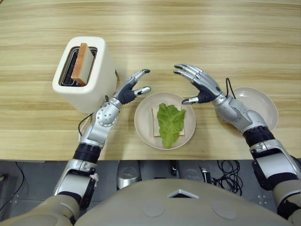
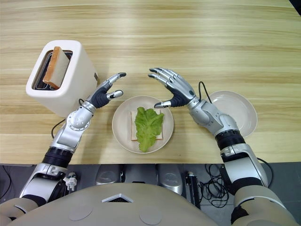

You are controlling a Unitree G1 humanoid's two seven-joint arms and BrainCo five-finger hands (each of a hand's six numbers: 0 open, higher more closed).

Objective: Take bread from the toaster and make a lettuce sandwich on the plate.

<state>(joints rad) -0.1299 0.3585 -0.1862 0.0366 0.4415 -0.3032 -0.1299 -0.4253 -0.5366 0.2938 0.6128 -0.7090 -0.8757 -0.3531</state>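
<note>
**A:** What are you seeing at your left?

**B:** You're looking at the toaster point(image 1: 87, 77) sitting on the bench point(image 1: 211, 37). One bread slice point(image 1: 83, 63) is sticking up, its lower part hidden in the slot. The left hand point(image 1: 131, 89) is hovering beside it, fingers spread, gripping nothing.

**A:** And further right?

**B:** Lettuce point(image 1: 170, 123) is lying on the plate point(image 1: 140, 122), covering most of a second slice point(image 1: 154, 127). The right hand point(image 1: 200, 84) is hanging open near the far rim, its wrist overlapping a second plate point(image 1: 258, 101).

Lettuce point(image 1: 170, 123) covers most of bread slice point(image 1: 155, 127)
</note>
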